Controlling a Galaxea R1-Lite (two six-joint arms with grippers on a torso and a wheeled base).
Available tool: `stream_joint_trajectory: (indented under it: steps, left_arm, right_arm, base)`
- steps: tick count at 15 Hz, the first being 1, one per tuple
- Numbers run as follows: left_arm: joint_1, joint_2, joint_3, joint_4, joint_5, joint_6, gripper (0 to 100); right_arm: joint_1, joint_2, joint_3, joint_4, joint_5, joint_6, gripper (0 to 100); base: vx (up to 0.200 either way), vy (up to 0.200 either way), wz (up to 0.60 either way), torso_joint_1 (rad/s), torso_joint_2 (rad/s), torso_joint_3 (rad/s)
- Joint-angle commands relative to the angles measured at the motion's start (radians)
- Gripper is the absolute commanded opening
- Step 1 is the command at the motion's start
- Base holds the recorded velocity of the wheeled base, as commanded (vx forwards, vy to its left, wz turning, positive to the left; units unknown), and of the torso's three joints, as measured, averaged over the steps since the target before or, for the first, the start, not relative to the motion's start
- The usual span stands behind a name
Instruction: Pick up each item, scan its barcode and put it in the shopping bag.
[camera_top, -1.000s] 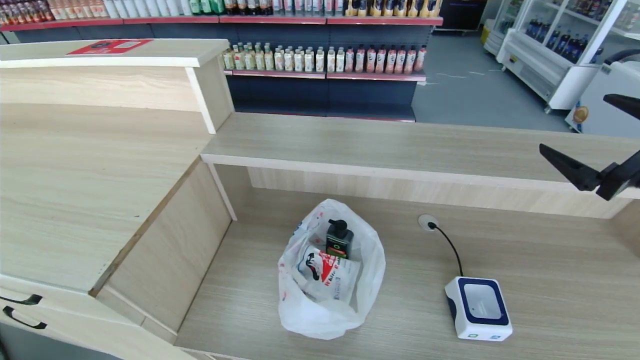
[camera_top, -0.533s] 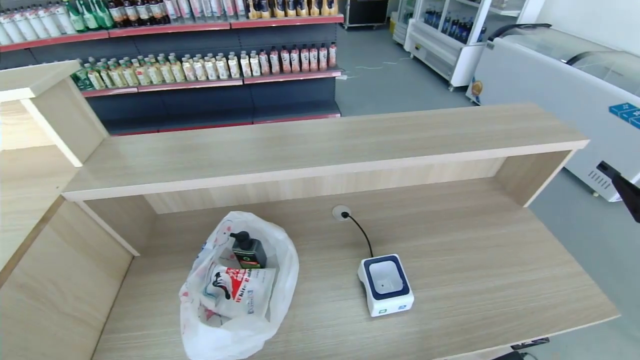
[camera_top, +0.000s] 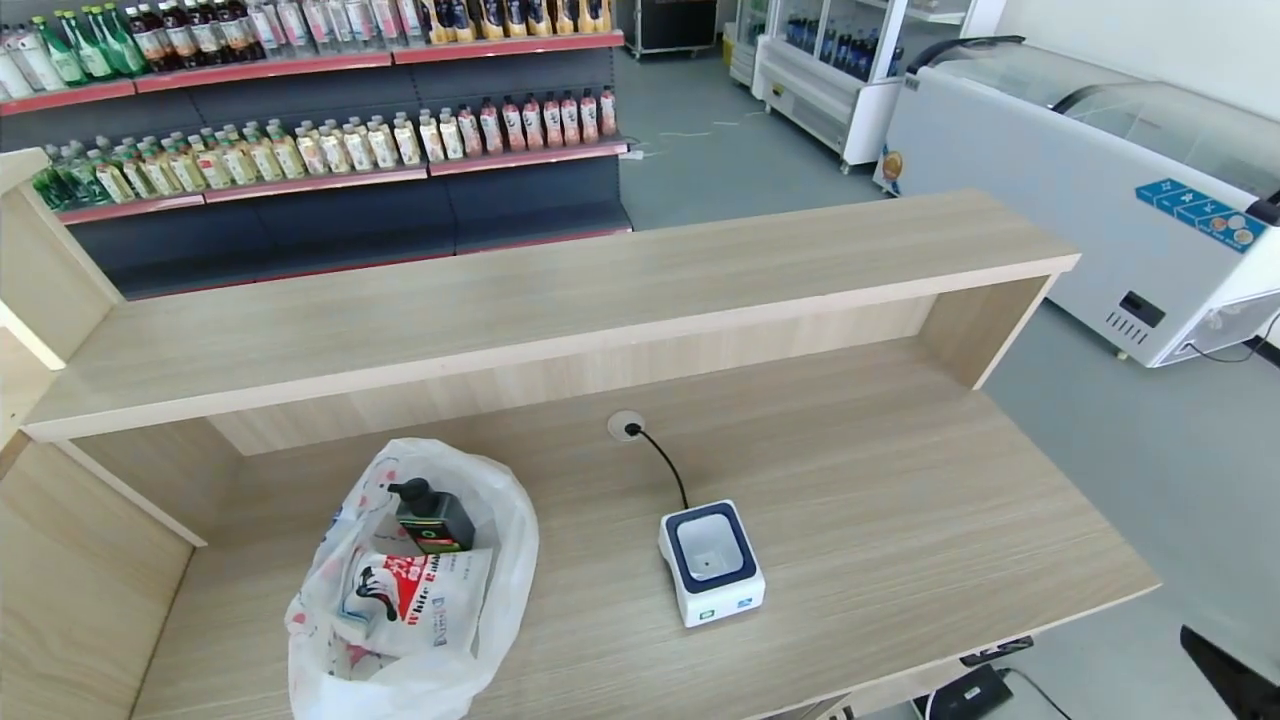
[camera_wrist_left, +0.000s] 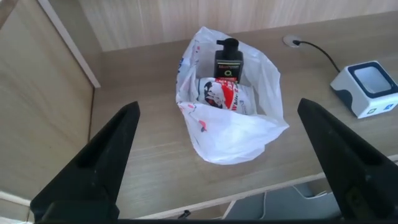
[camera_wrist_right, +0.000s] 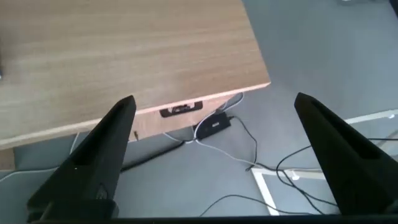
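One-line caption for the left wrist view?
Open left gripper facing the shopping bag, which holds a pump bottle and a printed pouch; the scanner sits beside it on the counter.

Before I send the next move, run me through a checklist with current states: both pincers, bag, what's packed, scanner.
1. ok: left pincer open and empty.
2. ok: right pincer open and empty, over the counter corner and the floor beyond.
3. ok: bag upright on the counter, mouth open.
4. ok: bottle and pouch inside the bag.
5. ok: scanner on the counter beside the bag, window up, cable attached.
6. cannot tell: whether another item waits to be scanned.
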Motion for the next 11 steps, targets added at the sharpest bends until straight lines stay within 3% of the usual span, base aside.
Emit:
stream_joint_trajectory:
  steps: [1, 2, 5, 11]
  left_arm:
    - [0.001, 0.0, 0.0, 0.0, 0.0, 0.0, 100]
    - [0.001, 0.0, 0.0, 0.0, 0.0, 0.0, 100]
    - [0.001, 0.0, 0.0, 0.002, 0.0, 0.0, 100]
    - [0.001, 0.0, 0.0, 0.0, 0.0, 0.0, 100]
  right_arm:
    - [0.007, -0.41, 0.061, 0.368, -0.008, 0.032, 100]
    - [0.013, -0.55, 0.043, 0.503, -0.011, 0.071, 100]
    - [0.055, -0.706, 0.052, 0.508, -0.009, 0.12, 100]
    - [0.055, -0.706, 0.052, 0.51, -0.011, 0.136, 100]
  base:
    - [0.0, 0.0, 0.0, 0.0, 0.0, 0.0]
    - [0.0, 0.0, 0.0, 0.0, 0.0, 0.0]
    - [0.0, 0.0, 0.0, 0.0, 0.0, 0.0]
    - [0.0, 0.0, 0.0, 0.0, 0.0, 0.0]
